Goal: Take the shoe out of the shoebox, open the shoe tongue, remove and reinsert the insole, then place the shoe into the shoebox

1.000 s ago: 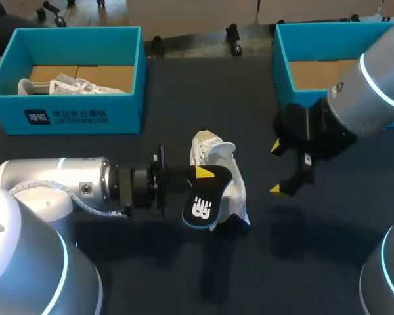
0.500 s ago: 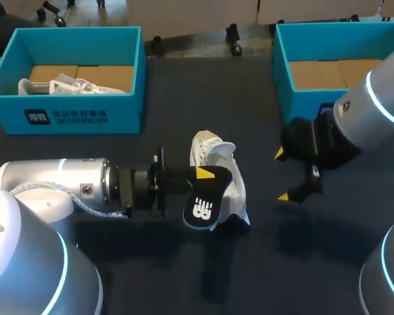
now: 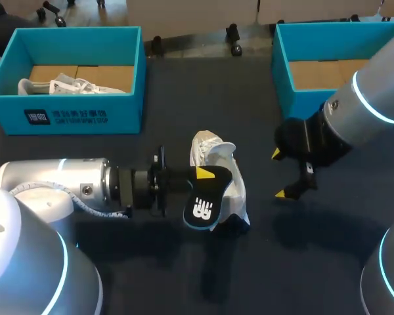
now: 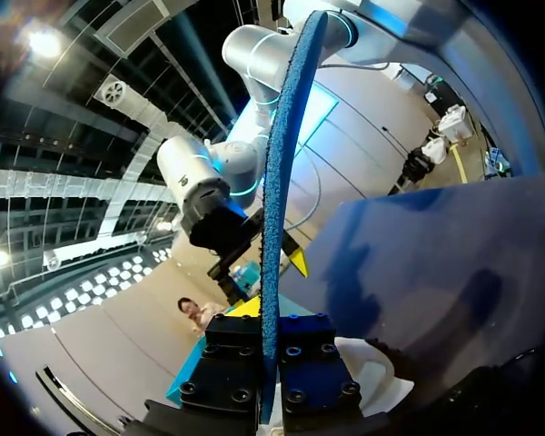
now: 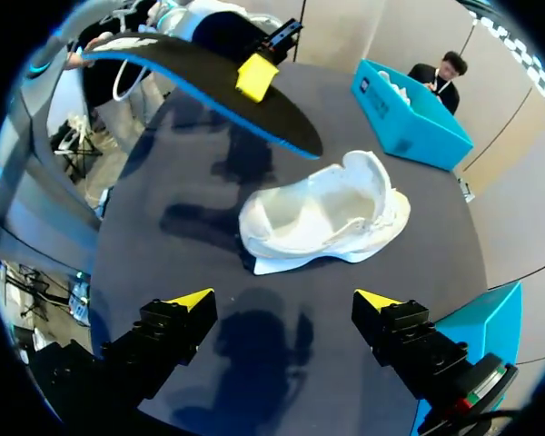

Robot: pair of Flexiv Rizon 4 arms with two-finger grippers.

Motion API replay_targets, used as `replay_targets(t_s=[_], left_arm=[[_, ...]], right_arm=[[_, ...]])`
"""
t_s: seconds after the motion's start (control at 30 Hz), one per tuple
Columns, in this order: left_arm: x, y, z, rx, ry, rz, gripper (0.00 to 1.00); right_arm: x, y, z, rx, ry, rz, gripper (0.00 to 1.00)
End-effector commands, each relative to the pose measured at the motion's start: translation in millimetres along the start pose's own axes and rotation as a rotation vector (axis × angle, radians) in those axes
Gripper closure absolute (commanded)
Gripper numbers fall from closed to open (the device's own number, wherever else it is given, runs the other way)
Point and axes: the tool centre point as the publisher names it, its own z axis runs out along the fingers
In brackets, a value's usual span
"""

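Observation:
A white shoe [image 3: 218,165] stands upright on the dark table, its opening showing in the right wrist view [image 5: 327,213]. Just in front of the shoe my left gripper [image 3: 203,176] is shut on a black insole [image 3: 200,209] with a blue edge, held clear of the shoe. In the left wrist view the insole [image 4: 277,209] stands edge-on between the fingers of that gripper [image 4: 271,354]. My right gripper [image 3: 280,174] hangs open to the right of the shoe. In its own view the right gripper [image 5: 284,304] faces the shoe, with the insole [image 5: 200,82] beyond it.
A blue shoebox [image 3: 65,115] at the back left holds another white shoe [image 3: 72,85]. A second blue shoebox [image 3: 282,72] at the back right shows only its cardboard floor. My left arm's thick body [image 3: 52,187] takes up the near left.
My right arm has shifted slightly toward the near edge and turned its wrist, gripper still open. The left arm, the insole and the shoe have kept still.

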Motion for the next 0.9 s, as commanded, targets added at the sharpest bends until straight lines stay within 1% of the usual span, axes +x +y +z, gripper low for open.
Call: replay_targets(t_s=[0.03,0.17,0.23,0.6,0.8,0.9], left_arm=[[0.9,-0.6,1.4,-0.003,-0.001,0.001,1.00],[0.9,-0.6,1.4,-0.003,-0.001,0.001,1.00],[0.9,-0.6,1.4,-0.003,-0.001,0.001,1.00],[0.9,-0.6,1.4,-0.003,-0.001,0.001,1.00],[4.4,-8.4,4.1,0.034,0.005,-0.030,1.00],[4.1,-9.4,4.8,0.035,0.016,-0.058,1.00]], right_arm=[[2.1,5.5,-0.3,0.012,-0.012,-0.010,0.00],[-1.2,9.9,-0.1,-0.003,-0.009,-0.024,0.00],[-2.0,9.8,0.6,-0.040,-0.005,-0.029,0.00],[-2.3,10.3,1.0,-0.033,-0.002,-0.031,0.00],[-2.3,10.3,1.0,-0.033,-0.002,-0.031,0.00],[-2.3,10.3,1.0,-0.033,-0.002,-0.031,0.00]])
